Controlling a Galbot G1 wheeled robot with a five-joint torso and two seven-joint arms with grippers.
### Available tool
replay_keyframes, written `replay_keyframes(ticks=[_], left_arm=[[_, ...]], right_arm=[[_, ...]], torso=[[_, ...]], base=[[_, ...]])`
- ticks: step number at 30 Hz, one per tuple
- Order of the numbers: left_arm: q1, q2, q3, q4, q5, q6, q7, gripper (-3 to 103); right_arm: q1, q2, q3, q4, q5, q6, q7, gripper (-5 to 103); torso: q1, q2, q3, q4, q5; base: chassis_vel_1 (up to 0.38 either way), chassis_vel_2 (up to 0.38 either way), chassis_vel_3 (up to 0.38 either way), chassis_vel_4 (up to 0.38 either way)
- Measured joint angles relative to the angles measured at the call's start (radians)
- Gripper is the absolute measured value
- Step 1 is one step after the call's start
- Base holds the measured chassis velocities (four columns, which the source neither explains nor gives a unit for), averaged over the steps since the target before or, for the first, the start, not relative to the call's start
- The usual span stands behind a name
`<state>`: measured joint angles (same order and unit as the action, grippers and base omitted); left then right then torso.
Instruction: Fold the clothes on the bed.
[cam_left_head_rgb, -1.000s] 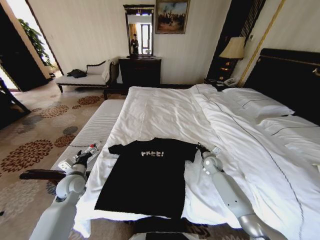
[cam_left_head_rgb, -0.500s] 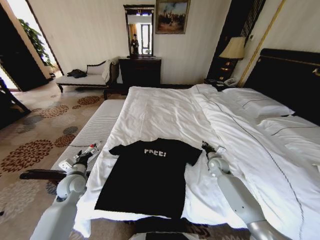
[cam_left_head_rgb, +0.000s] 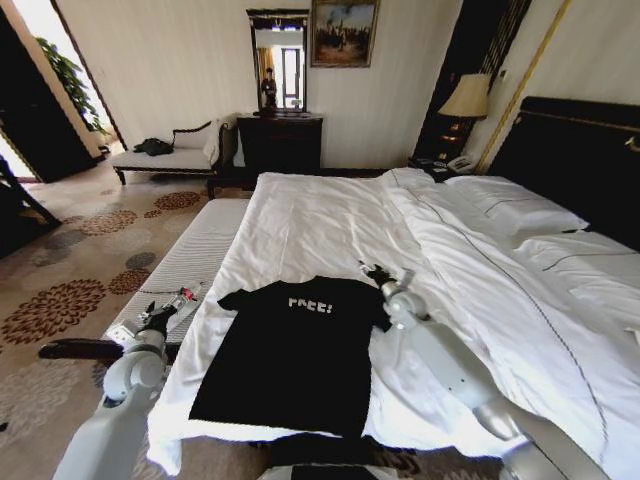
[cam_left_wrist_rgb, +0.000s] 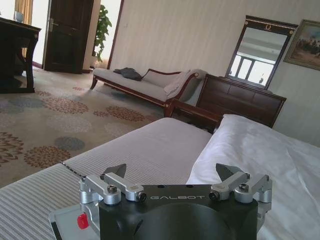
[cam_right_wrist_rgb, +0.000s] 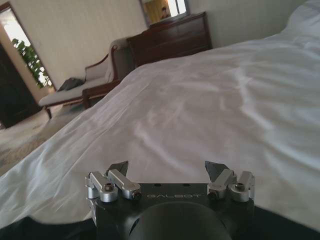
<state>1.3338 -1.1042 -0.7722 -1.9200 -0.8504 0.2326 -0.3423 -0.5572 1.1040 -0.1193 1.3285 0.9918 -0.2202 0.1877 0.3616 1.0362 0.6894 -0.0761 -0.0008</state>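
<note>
The black T-shirt (cam_left_head_rgb: 290, 350) lies flat at lower centre on the bed (cam_left_head_rgb: 330, 220). The right gripper (cam_left_head_rgb: 378, 276), jaws apart, hovers at its right sleeve. The left gripper (cam_left_head_rgb: 158, 317), jaws apart, hangs at lower left.

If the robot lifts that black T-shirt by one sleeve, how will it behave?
The T-shirt will probably hang limp: it lies flat and thin, following the bed. It looks light, so the open right gripper near its sleeve should lift it easily. The hem still lies on the bed, so a pull may drag the whole shirt.
</note>
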Motion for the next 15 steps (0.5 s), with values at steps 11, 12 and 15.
replay_keyframes(ticks=[11, 12, 15], left_arm=[[0.063, -0.004, -0.050, -0.054, 0.007, -0.002, 0.001, 100], [0.064, -0.004, -0.052, -0.055, 0.007, -0.002, 0.001, 100], [0.065, -0.004, -0.053, -0.055, 0.007, -0.003, 0.001, 100]], right_arm=[[0.177, 0.237, -0.124, -0.198, 0.108, -0.176, 0.283, 100], [0.186, 0.250, -0.120, -0.223, 0.102, -0.182, 0.296, 100], [0.192, 0.261, -0.116, -0.251, 0.076, -0.187, 0.306, 100]], torso=[[0.000, 0.000, 0.000, 0.0003, -0.0001], [0.000, 0.000, 0.000, 0.0001, 0.0001], [0.000, 0.000, 0.000, 0.0002, 0.0001]], base=[[0.000, 0.000, 0.000, 0.000], [0.000, 0.000, 0.000, 0.000], [0.000, 0.000, 0.000, 0.000]])
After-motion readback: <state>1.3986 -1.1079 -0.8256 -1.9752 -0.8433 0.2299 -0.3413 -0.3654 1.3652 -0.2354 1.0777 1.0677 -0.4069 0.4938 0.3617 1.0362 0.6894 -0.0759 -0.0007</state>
